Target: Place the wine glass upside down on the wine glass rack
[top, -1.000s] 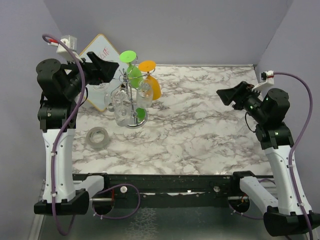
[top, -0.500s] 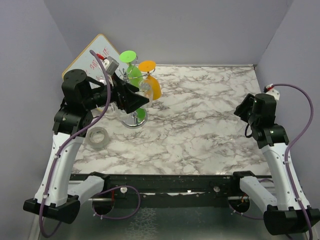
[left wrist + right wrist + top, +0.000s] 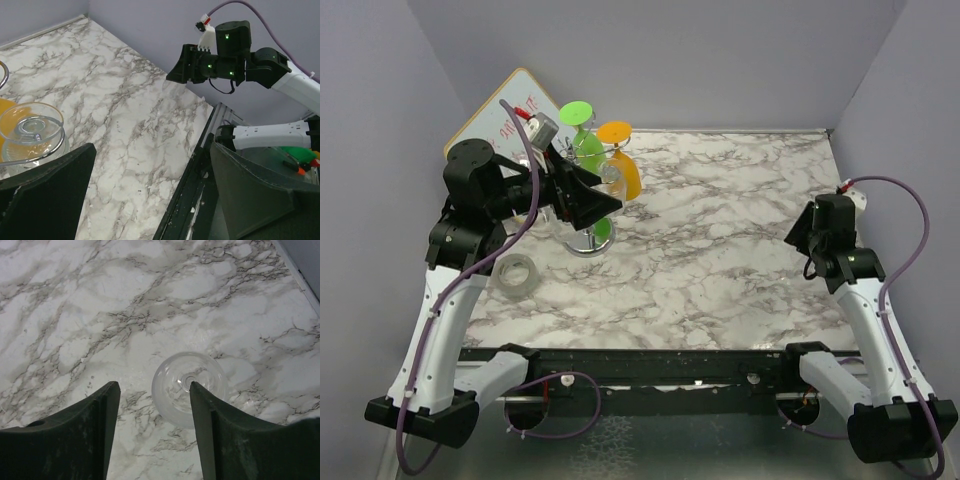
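A clear wine glass [image 3: 189,386] stands on the marble table, seen from above in the right wrist view. My right gripper [image 3: 154,387] is open above the table, and the glass lies just beyond its right fingertip [image 3: 197,392]. In the top view the right gripper [image 3: 805,235] points down at the right side and hides the glass. The chrome wine glass rack [image 3: 586,243] stands at the back left, with a green glass [image 3: 582,128], an orange glass [image 3: 622,160] and clear glasses hanging on it. My left gripper [image 3: 600,200] is open and empty beside the rack [image 3: 35,131].
A grey tape roll [image 3: 515,272] lies near the left arm. A white board [image 3: 510,105] leans at the back left corner. Purple walls close in the back and sides. A black rail [image 3: 650,365] runs along the near table edge.
My left arm has swung right, from the back left corner to in front of the rack. My right arm has lowered and turned its gripper down over the table.
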